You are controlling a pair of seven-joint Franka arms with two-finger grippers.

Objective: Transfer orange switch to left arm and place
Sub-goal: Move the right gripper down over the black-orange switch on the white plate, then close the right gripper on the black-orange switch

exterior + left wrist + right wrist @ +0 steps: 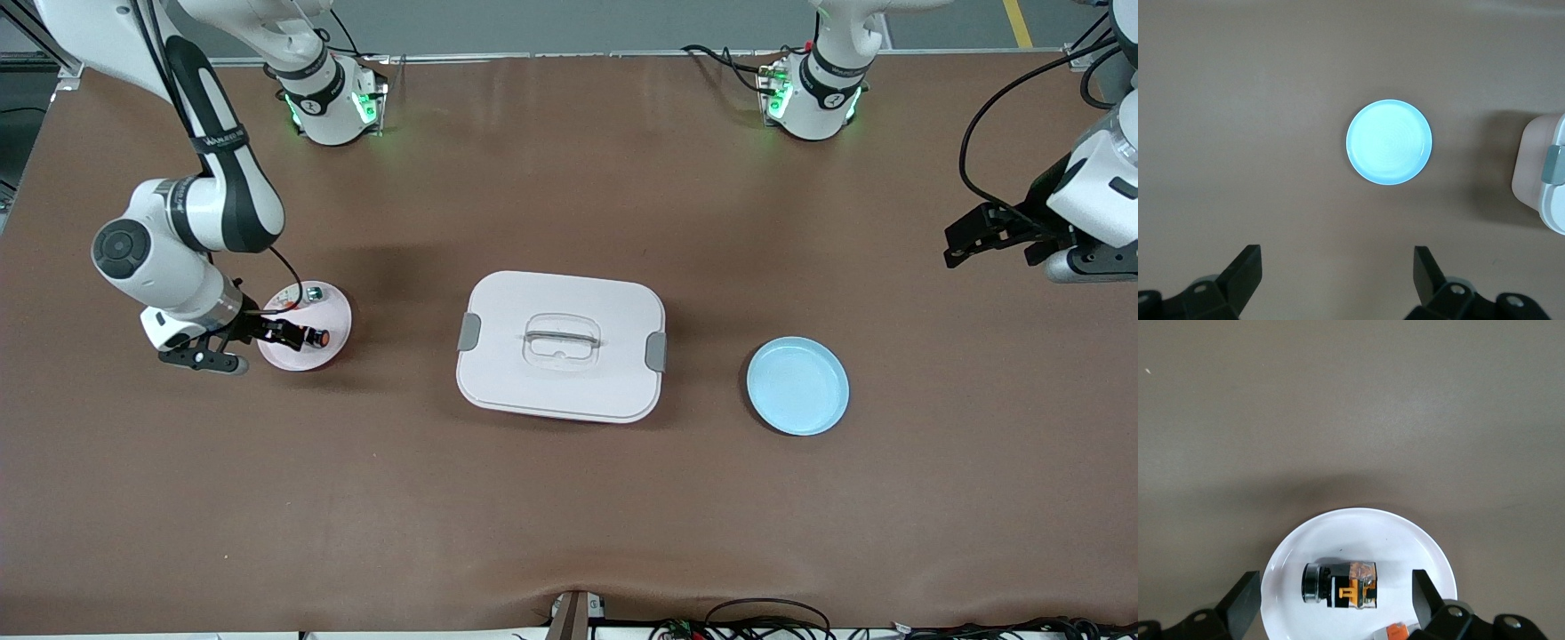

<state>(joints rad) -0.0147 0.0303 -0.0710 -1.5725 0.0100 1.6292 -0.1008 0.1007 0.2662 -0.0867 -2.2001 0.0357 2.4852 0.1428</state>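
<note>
Currently the right claw (267,342) hangs low over the pink plate (333,307) at the right arm's end of the desk (569,516), fingers spread wide and empty. The orange switch (313,338) lies on that plate, on the part nearer the front camera. In the right wrist view a black part with orange bands (1341,583) lies on the plate between the two fingers (1245,600), and a second orange part shows only at the frame edge; which of the two is the task's own switch cannot be told with certainty. A small piece with a green cap (313,292) sits on the plate's farther edge.

The box (560,347) stands at mid-desk, between the pink plate and the blue plate (797,386). The left claw (996,233) waits aloft over bare desk at the left arm's end, fingers (1245,270) equally spread, nothing held; the blue plate is empty.

Step in hand, as judged: approach for the first pick. The next move calls for a short descent, fingers straddling the switch, then closing. The lift must clear the box lid before any handover to the left arm.
</note>
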